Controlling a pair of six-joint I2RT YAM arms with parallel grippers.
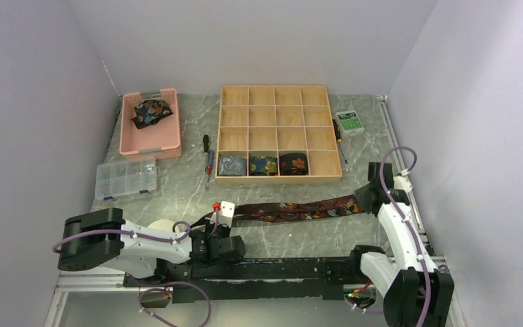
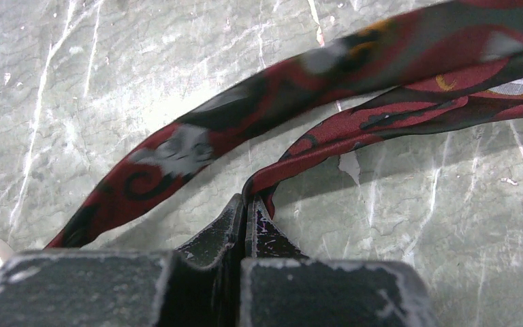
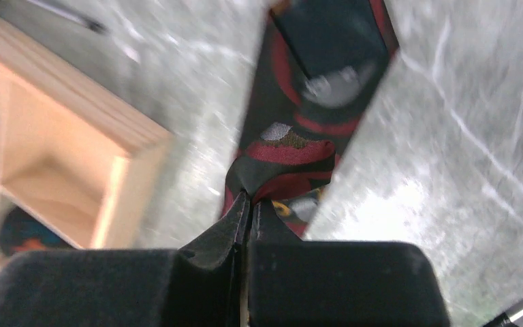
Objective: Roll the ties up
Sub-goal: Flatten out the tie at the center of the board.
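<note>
From above, a grey marbled table (image 1: 177,197) sits between pale lilac walls (image 1: 259,41). A long dark red floral tie (image 1: 299,210) stretches across the lower middle of the frame, with the left gripper (image 1: 223,214) at its left end and the right gripper (image 1: 368,196) at its right end. Above it, a wooden box (image 1: 280,179) holds three rolls (image 1: 263,164) in the first three cells of its bottom row. A pink tray (image 1: 151,150) at upper left holds a bunched tie (image 1: 152,112). In the left wrist view, the left gripper (image 2: 247,204) has its fingers pressed together on a narrow folded edge of the tie (image 2: 354,122). The cloth is maroon with black swirls and grey blots, and two strands run to the upper right over the table (image 2: 109,68). The right wrist view is blurred; there the right gripper (image 3: 250,197) pinches a puckered bit of the tie (image 3: 327,75), which runs up the frame with the box (image 3: 61,143) at left.
</note>
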